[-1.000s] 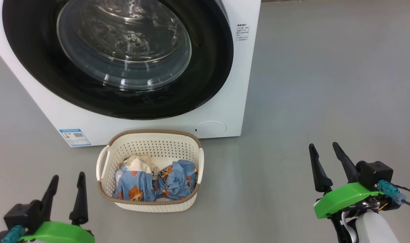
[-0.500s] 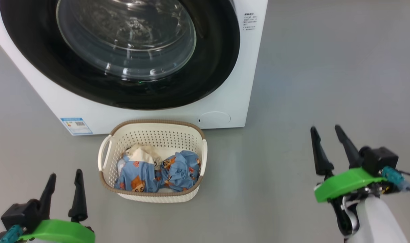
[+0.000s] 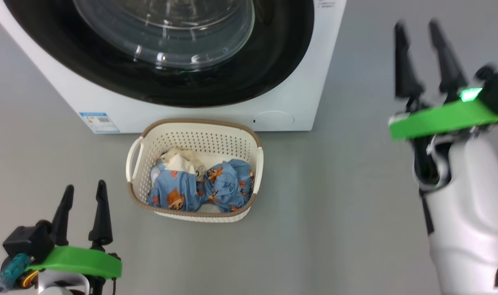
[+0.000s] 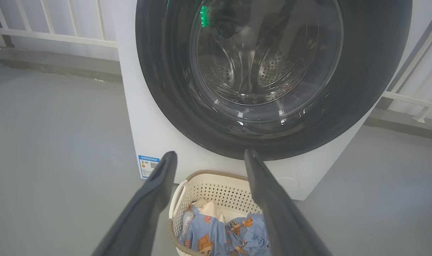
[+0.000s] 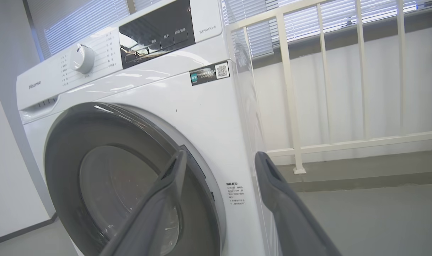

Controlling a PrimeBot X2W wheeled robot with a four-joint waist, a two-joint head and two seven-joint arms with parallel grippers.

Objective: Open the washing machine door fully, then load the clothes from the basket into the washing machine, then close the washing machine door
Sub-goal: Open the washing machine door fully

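Two labels noted. Hisense logo (image 5: pixel 34 84) reads clearly on the washing machine (image 5: pixel 208 117) top panel, left of the dial (image 5: pixel 82 58); blue sticker (image 3: pixel 99 122) low on its front, print too small to read. The washing machine door (image 3: pixel 281 61) sits slightly ajar. The basket (image 3: pixel 199 121) stands on the floor (image 3: pixel 355 184) just before the machine and holds the clothes (image 3: pixel 179 192): blue bear prints, one cream piece. My left gripper (image 3: pixel 85 185) and right gripper (image 3: pixel 416 23) both gape, empty.
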